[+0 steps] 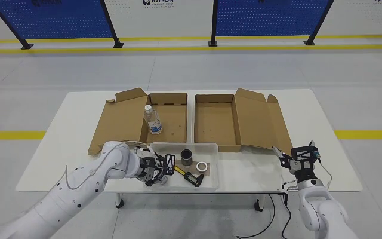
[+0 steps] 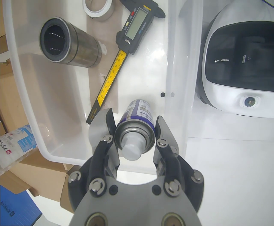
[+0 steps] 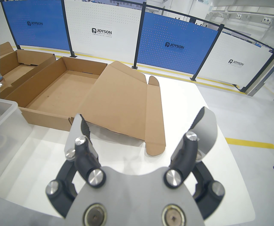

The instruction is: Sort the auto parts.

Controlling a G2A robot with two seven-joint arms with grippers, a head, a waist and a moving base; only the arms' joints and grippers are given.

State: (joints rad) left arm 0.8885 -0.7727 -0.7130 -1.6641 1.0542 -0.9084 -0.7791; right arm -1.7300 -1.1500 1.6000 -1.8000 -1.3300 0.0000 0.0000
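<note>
On the left half of the table (image 1: 71, 119), an open cardboard box (image 1: 170, 122) holds a water bottle (image 1: 153, 119) against its left wall. In front of it, at the table's near edge, sits a clear plastic bin (image 1: 182, 144).

At the bin's left end, the left gripper (image 2: 133, 124) has its jaws closed on a small spray can (image 2: 140, 109). They clamp the can's upper body just under the metal shoulder, with the white nozzle cap pointing back toward the wrist. I cannot tell whether the can's base touches the bin floor.

The can looks like a rigid, thin-walled metal cylinder with a glossy printed skin, so it is probably light and stiff but slippery. A hold on the round body, as it is now, should suit it best. The cap could pop off or press, and a hard squeeze might dent the wall.

Further right in the bin lie a steel bearing sleeve (image 2: 68, 46), a digital caliper (image 2: 128, 40) and a tape roll (image 2: 98, 8), all apart from the can.

Behind the bin's right end stands a second open box (image 1: 215, 122). Near the table's right near corner, the right gripper (image 3: 142, 117) hangs with its jaws spread wide and nothing between them.
</note>
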